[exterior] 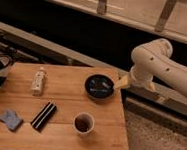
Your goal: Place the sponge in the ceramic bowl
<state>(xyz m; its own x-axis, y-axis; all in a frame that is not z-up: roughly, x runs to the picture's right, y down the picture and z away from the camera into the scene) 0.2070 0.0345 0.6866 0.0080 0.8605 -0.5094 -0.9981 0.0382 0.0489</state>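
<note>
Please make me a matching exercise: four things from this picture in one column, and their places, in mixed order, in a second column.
Things:
1. gripper fingers
2. blue cloth
3. cup
4. bottle

Places:
a. the near-left corner of the table
b. beside the right rim of the ceramic bowl
c. left of the bowl, about level with it
d. nearer the camera than the bowl

Pairs: 1-b, 2-a, 3-d, 4-c.
</note>
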